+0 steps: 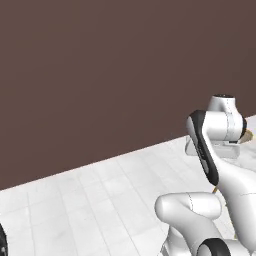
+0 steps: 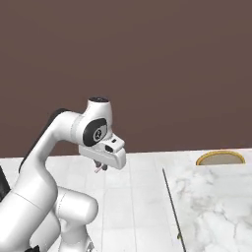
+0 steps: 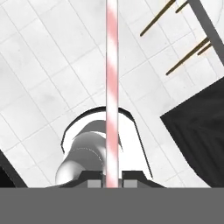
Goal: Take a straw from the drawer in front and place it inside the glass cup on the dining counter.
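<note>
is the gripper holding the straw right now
Yes, in the hand view the pink-and-white striped straw runs straight up from between the shut gripper's fingertips.

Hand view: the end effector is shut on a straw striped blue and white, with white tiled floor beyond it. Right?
Not quite. The straw is striped pink and white, not blue and white, as the hand view shows. The rest holds: the end effector is shut on it, and white tiled floor lies beyond.

The straw [image 3: 112, 87] runs off the hand view's top edge. The dining counter [image 2: 216, 206] and a stool [image 2: 220, 158] are cut off in the right base view.
</note>
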Tool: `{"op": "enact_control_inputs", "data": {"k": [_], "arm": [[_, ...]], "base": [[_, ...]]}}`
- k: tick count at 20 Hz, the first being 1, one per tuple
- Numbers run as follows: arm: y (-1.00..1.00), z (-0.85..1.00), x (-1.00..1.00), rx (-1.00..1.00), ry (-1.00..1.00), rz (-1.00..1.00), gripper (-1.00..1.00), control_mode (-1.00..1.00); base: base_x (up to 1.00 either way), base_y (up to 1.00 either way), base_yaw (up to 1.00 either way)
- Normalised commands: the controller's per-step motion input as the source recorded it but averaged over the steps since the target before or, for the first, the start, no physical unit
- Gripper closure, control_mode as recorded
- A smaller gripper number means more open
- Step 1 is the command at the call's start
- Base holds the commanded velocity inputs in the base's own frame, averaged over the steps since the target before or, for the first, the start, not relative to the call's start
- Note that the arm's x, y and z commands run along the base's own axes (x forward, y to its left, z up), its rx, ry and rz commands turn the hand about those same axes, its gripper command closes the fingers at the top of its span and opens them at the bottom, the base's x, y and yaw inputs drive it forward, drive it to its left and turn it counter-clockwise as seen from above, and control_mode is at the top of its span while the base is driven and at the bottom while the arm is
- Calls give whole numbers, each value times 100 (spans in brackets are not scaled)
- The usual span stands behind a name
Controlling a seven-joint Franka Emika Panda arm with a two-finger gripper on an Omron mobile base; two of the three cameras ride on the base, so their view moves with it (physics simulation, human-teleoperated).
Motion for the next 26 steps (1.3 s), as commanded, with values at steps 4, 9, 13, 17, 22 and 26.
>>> {"op": "enact_control_inputs", "data": {"k": [4,9,13,17,22,26], "arm": [[0,0,0,0,0,0,100,100],[0,0,0,0,0,0,100,100],[0,0,0,0,0,0,100,100],[0,0,0,0,0,0,100,100],[0,0,0,0,0,0,100,100],[0,0,0,0,0,0,100,100]], "base": [[100,41,-34],[100,32,-36],[100,29,-39],[100,23,-47],[96,14,-53],[93,3,-52]]}}
